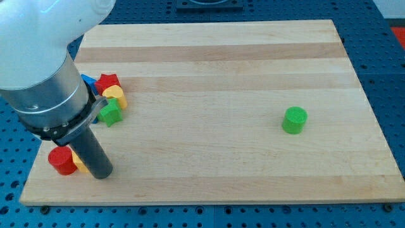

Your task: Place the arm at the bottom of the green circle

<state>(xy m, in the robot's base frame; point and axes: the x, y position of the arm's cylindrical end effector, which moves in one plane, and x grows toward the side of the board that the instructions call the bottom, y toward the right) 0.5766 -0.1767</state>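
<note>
Task barely begun. My tip (100, 174), plain dark rod with no fingers to open or close, sits at view's bottom left, beside red round block (61, 160) and yellow block (79, 163). Small green round block (294, 120) far off on right of light wooden table (209, 57). Still must cross, stop just below it.

Green circle (294, 120) far from my tip (101, 173)

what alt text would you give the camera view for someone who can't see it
My tip rests near the wooden board's bottom-left corner beside a red cylinder, far left of the lone green circle. A red star, yellow block and green star cluster at the left edge.
</note>
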